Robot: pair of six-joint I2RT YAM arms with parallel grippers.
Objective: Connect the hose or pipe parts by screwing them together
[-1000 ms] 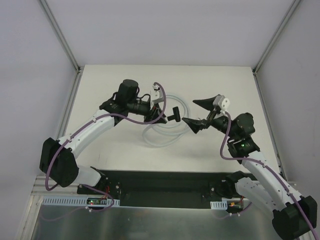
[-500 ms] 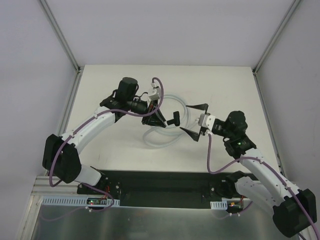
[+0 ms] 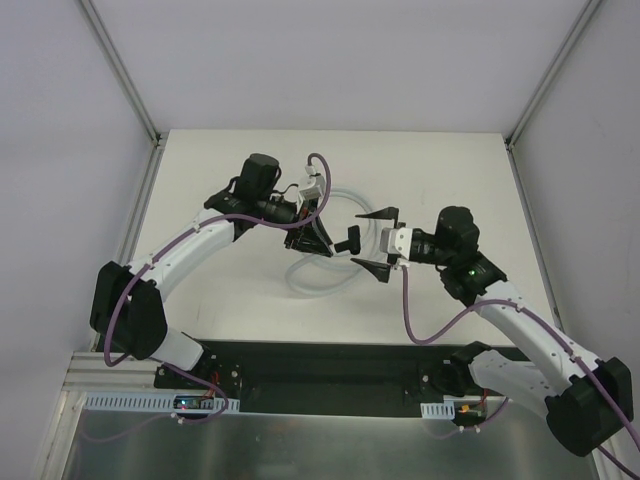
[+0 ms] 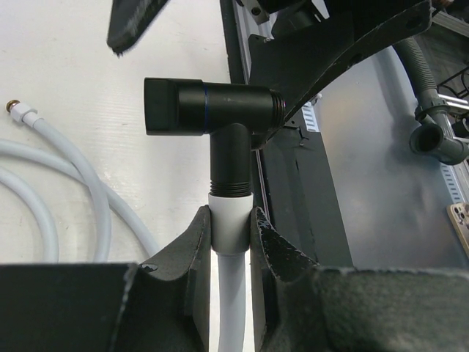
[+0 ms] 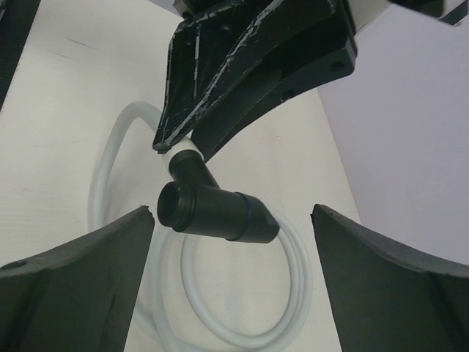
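Note:
A white hose (image 3: 322,277) lies coiled on the table, and its free end with a small metal fitting (image 4: 16,110) rests on the surface. My left gripper (image 4: 231,224) is shut on the hose's other end, on the white sleeve just under a black T-shaped connector (image 4: 212,106). It holds the connector (image 3: 348,237) above the coil. My right gripper (image 3: 372,240) is open and faces it from the right. Its fingers (image 5: 88,279) stand wide on either side of the connector's barrel (image 5: 216,213) without touching it.
The black base plate (image 3: 320,365) runs along the near edge between the arm bases. Metal frame posts (image 3: 140,120) stand at the table's back corners. Purple cables (image 3: 415,310) loop off both arms.
My right gripper has swung left and turned level, so its fingers now straddle the connector. The left gripper has kept its hold and barely shifted.

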